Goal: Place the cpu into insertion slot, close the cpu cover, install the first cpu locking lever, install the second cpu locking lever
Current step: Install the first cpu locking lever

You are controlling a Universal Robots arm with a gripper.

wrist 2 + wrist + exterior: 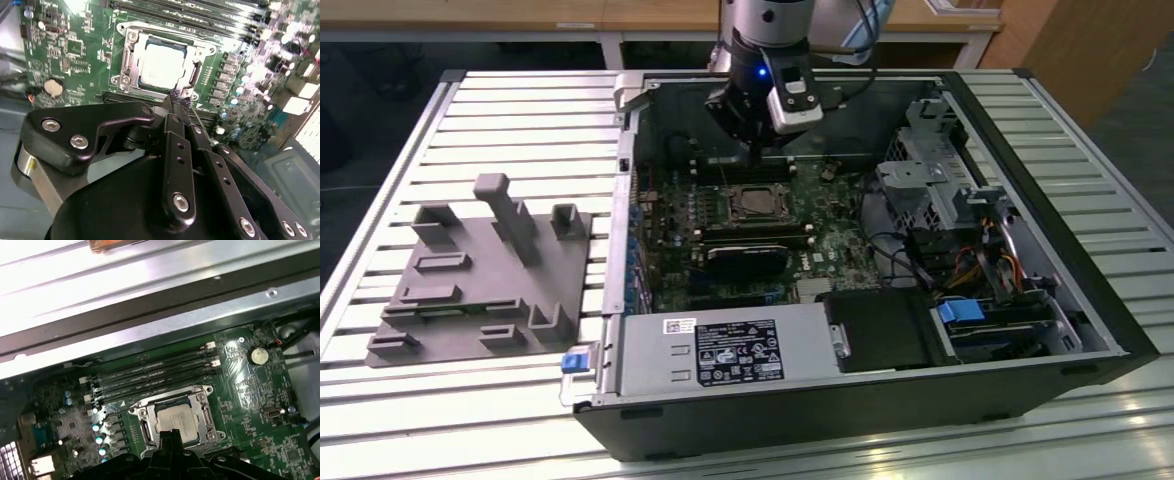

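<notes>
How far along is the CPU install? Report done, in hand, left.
Done: the cpu sits in the insertion slot, and the cpu cover looks lowered over it, framing its face. In hand: the gripper is at the socket's edge, beside a thin wire lever. Left: locking both levers; neither can be confirmed latched from these views.

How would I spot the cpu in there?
Look inside the open computer case, at the green circuit board. Near its middle sits a silvery metal cover; the cpu is the pale flat square in its window, unlike the long black memory slots beside.
</notes>
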